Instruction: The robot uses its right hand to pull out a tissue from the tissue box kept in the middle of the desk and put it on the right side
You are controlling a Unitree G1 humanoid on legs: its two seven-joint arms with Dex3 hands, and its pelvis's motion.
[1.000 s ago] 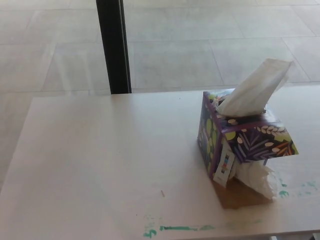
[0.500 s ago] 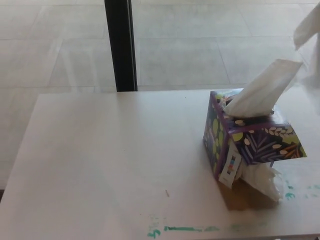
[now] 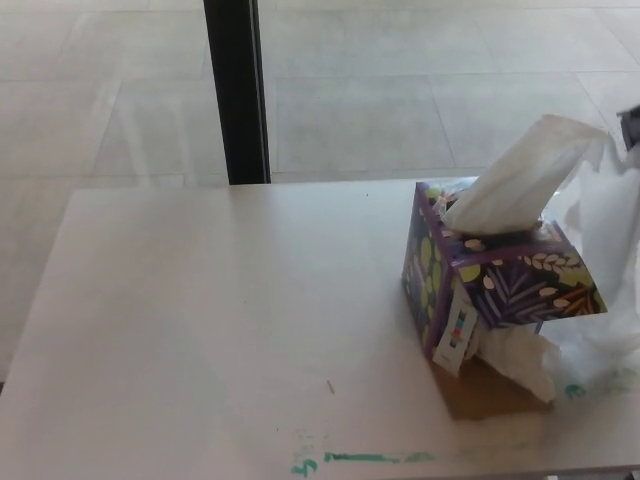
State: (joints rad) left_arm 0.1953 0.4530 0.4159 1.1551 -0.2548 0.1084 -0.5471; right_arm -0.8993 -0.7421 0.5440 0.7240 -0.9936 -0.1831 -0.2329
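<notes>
A loose white tissue now hangs in a blurred sheet over the counter's right edge, just right of the tissue box; half a second ago only a scrap of it showed, high at the picture's right edge, and a second ago none of it was in sight. A small dark shape at the right edge, above the sheet, is the right hand; so little of it shows that I cannot tell whether its fingers are spread or pinching the tissue. The left hand is out of the picture.

The box itself has not moved on the counter; only the camera has shifted slightly. It sits toward the right side, standing flat, with its near side torn open and a flap sticking out over a crumpled white wad and the box's own brown cardboard bottom beneath. Another tissue stands up from the opening in its top, leaning to the right.

Everything left of the box, out to the left edge and both left corners, is bare surface. Green marks run along the near edge. A dark post stands beyond the far edge, left of the middle.
</notes>
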